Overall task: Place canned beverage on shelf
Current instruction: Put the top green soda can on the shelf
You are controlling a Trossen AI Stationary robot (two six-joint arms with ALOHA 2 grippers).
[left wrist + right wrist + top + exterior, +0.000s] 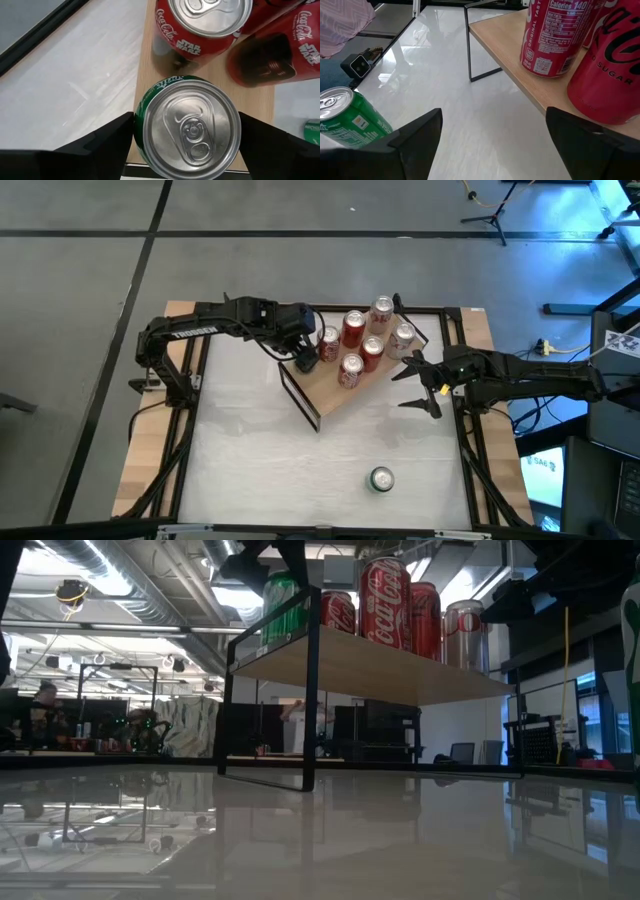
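Observation:
A green can stands upright on the left end of the shelf, a light-wood plank on thin black frame ends. My left gripper is over it, one finger on each side. Several red cans stand on the same plank; they also show in the low view beside the green can. My right gripper waits open off the shelf's right end with nothing between its fingers. A second green can stands on the table near its front edge. My left gripper has the green can between its two fingers, which lie against opposite sides of the can's wall with no gap showing. The fingers slant steeply down from above. The can stands upright with its bottom on the shelf plank.
The red cans crowd the shelf's middle and right; the nearest one stands just beyond the green can. The white tabletop lies bare in front of the shelf except for the second green can. A black frame borders the table.

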